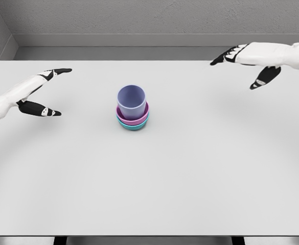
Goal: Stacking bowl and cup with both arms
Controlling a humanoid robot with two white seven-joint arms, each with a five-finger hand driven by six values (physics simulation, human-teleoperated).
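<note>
Stacked bowls and cup sit together on the white desk (200, 178), a little left of its middle and closer to the far edge than to the near one: a teal bowl (133, 126) at the bottom touching the desk, a pink bowl (133, 118) nested in it, and a lavender cup (131, 101) standing upright inside the pink bowl, its open mouth up. Going from the left, the left hand (37, 94) comes in over the desk's left edge, its white arm running up from the lower left; the dark fingers (57, 72) are stretched out to the right and the thumb points to the right, so the hand is spread and holds nothing. It hangs well apart from the stack, with bare desk between them. The stack follows, touched by neither hand. Farther right, the right hand (251, 61) reaches in over the far right corner of the desk, fingers extended to the left and thumb angled down and left, likewise spread and empty. It too is well apart from the stack and lies nearer the far edge than the cup does.
</note>
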